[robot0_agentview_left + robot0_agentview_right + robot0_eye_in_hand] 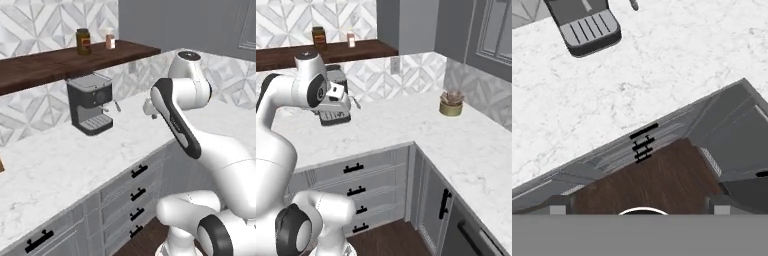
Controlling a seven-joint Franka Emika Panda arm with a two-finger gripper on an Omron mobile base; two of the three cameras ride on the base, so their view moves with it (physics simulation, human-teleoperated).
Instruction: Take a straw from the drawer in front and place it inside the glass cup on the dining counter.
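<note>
Drawers (138,171) in the left base view form a closed grey stack under the marble worktop (60,165), each with a black bar handle. We see an espresso machine (90,103) against the backsplash, and a brown jar (83,41) and a small white bottle (110,39) on the wooden shelf (55,62); their contents we cannot make out.

In the right base view, the top drawer sits shut, and a potted succulent (451,103) stands near the corner.

In the hand view, the gripper (639,210) hangs above the drawer stack and wood floor (647,180), fingers (558,209) spread wide, holding nothing.
</note>
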